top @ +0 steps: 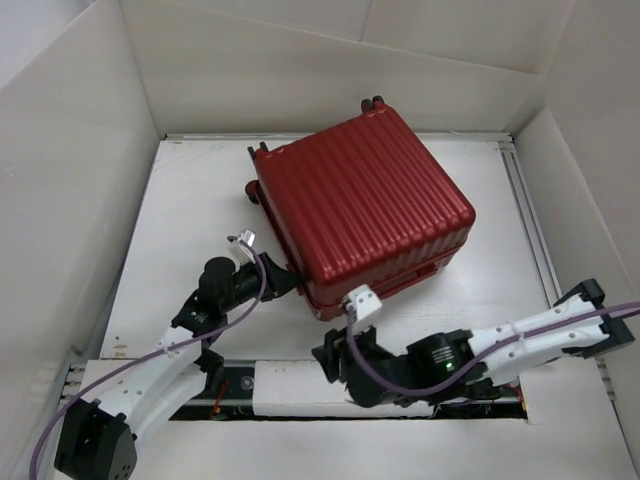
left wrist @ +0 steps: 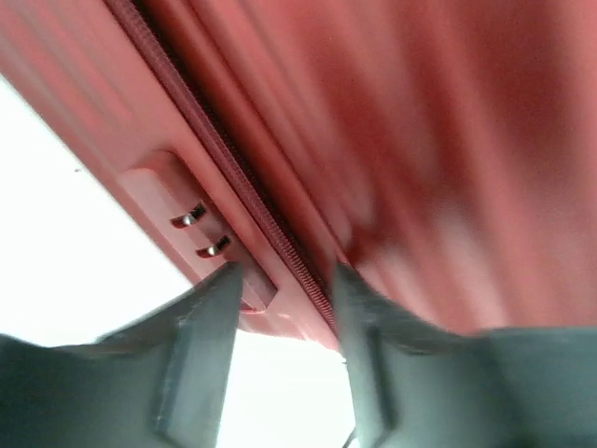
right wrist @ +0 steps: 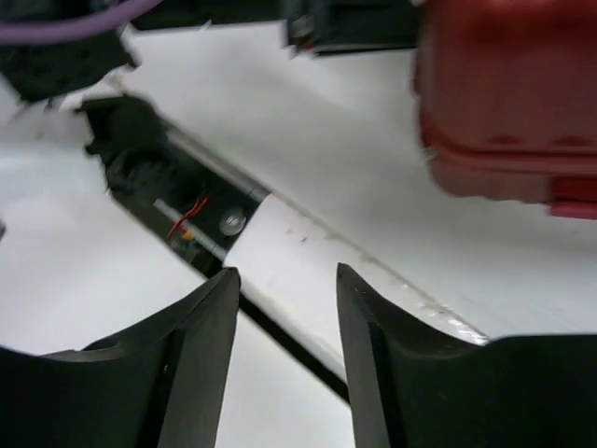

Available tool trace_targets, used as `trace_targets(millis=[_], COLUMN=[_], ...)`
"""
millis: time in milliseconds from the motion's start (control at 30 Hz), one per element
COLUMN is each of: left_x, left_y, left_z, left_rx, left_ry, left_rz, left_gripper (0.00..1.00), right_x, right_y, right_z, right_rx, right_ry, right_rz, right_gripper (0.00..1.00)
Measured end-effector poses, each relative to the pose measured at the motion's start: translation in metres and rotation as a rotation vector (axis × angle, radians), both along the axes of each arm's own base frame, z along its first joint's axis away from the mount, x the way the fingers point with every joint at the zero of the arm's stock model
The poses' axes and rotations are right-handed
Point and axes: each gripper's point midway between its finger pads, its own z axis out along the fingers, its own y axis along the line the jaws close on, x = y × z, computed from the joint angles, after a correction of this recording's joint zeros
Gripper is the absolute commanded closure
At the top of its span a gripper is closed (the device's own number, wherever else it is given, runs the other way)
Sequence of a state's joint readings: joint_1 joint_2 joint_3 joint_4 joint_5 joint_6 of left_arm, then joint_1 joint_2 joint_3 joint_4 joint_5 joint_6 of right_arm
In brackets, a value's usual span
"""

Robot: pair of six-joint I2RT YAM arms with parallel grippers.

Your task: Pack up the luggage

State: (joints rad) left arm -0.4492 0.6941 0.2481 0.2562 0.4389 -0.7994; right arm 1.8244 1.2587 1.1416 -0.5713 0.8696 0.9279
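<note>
The luggage (top: 365,205) is a dark red ribbed suitcase lying closed on the white table, wheels toward the back. My left gripper (top: 287,283) is at its front left side. In the left wrist view that gripper (left wrist: 284,275) is open, its fingers apart right below the luggage (left wrist: 373,121), beside the zipper seam and the lock (left wrist: 201,229) with its two metal pulls; nothing is held. My right gripper (top: 326,361) hovers just in front of the luggage's near corner. It (right wrist: 285,271) is open and empty over the table's near edge, with the luggage (right wrist: 504,93) up to the right.
White cardboard walls (top: 80,200) enclose the table on the left, back and right. A dark slot with wires and a screw (right wrist: 177,219) runs along the near table edge (top: 235,385). A metal rail (top: 522,210) lines the right side.
</note>
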Motion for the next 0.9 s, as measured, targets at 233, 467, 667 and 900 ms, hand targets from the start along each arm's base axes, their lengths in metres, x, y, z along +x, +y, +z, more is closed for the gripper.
trace_targets(millis=[233,467,667,900], left_x=[0.027,0.082,0.183,0.242], left_y=[0.029,0.048,0.093,0.164], left_z=[0.110,0.255,0.167,0.120], left_rx=[0.003,-0.087,-0.024,-0.043], left_ry=[-0.241,-0.432,-0.139,0.045], left_rz=[0.208,0.418,0.587,0.715], left_gripper=[0.26,0.25,0.26,0.28], right_x=[0.079,0.171,0.222,0.251], right_y=[-0.071,-0.183,-0.307,-0.385], right_z=[0.046,0.076,0.068,-0.010], right_rx=[0.088,0.128,0.024,-0.131], right_ry=[-0.020,-0.083,-0.114,0.041], right_rz=[-0.251,-0.656,-1.103,-1.322], right_gripper=[0.70,1.00,1.00,1.00])
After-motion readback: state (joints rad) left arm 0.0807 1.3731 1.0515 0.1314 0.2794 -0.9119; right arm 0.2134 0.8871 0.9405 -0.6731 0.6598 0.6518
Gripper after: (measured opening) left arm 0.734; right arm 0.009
